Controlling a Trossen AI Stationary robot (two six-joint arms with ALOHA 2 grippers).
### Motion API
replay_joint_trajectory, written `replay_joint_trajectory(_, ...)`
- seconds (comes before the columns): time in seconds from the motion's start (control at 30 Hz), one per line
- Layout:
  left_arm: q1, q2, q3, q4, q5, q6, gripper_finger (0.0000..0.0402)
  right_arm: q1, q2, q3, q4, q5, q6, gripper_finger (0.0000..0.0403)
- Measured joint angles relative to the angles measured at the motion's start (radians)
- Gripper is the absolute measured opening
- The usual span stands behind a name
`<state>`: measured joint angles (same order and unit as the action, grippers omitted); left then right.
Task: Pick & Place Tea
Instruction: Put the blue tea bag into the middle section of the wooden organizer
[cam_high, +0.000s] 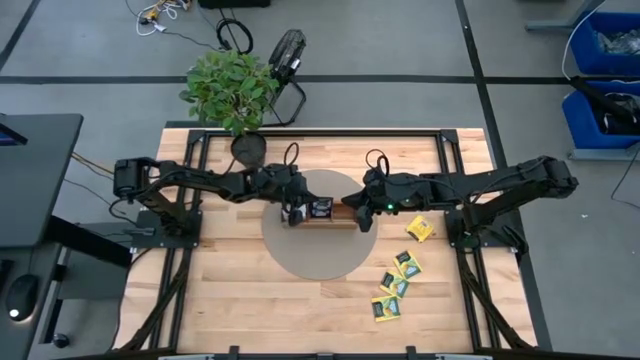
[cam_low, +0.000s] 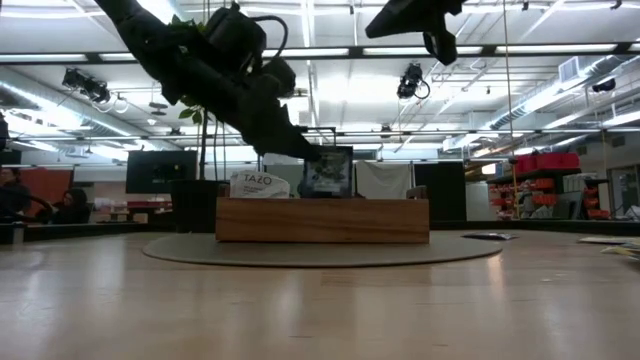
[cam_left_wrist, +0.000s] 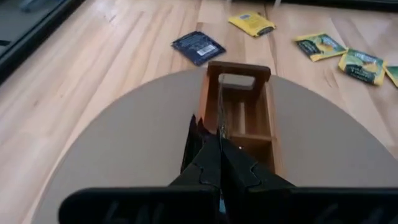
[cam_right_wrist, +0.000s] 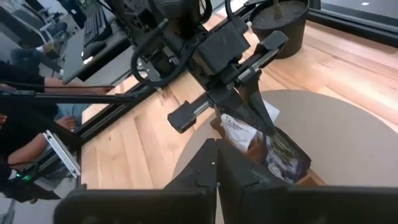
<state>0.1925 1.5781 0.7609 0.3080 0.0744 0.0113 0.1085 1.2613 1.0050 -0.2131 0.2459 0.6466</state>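
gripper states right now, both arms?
Left gripper: shut on a dark tea packet, over the wooden tray.
Right gripper: shut, holding nothing visible, above the tray's other end.

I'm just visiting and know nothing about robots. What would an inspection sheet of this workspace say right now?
Surface: wooden table with a round grey mat.
Job's things: wooden tray on the mat, packets standing in it; dark packet; loose yellow-green tea packets on the table.
Clutter: nothing seen.
Grippers: left gripper shut on the dark packet over the tray; right gripper shut, at the tray's other end.
Cables: cables on the floor beyond the table.
Surroundings: potted plant, blue bins, seated people in the room.
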Motion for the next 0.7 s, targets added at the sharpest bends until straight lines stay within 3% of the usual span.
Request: replay_joint_trajectory(0.7, -0.006, 0.015, 0.000, -0.023, 0.020, 0.000, 0.0002, 0.000, 0.000, 0.000, -0.007, 0.000, 0.000, 0.0007)
